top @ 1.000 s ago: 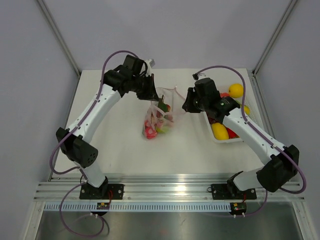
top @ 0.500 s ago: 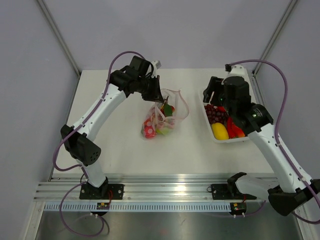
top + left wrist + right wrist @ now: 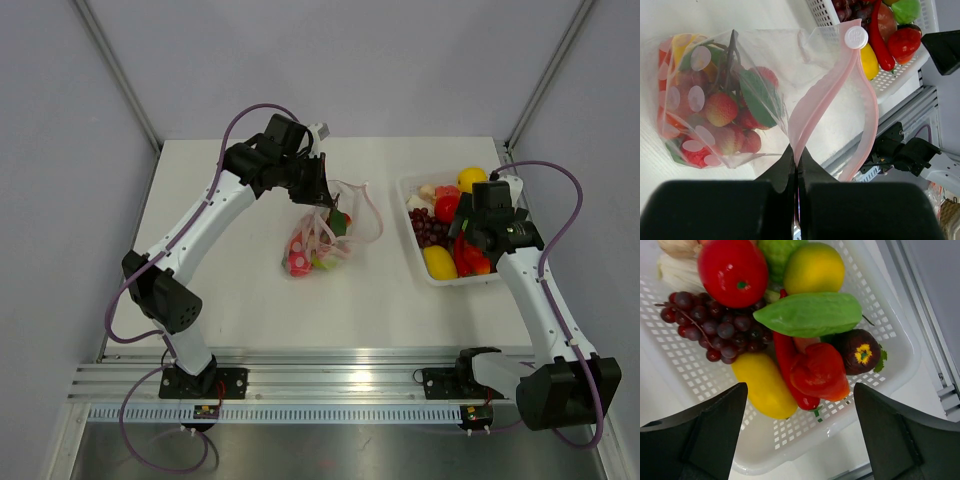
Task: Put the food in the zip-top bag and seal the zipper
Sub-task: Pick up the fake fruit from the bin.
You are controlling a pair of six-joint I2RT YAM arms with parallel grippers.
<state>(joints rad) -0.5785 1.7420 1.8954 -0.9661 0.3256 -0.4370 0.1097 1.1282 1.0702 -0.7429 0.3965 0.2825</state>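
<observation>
Tabletop (image 3: 230, 290) bears the zip-top bag (image 3: 320, 245), zipper (image 3: 812, 112) pinched by left pincer (image 3: 797, 156).

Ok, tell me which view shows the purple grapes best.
The right wrist view: the grape bunch lies close and large in the white basket, each berry and stem distinct. Top external shows only a small dark cluster; left wrist catches a few berries at its top edge.

Bag (image 3: 345, 225) holding food (image 3: 300, 262) lies left of tray (image 3: 431, 279), seemingly apart.
</observation>
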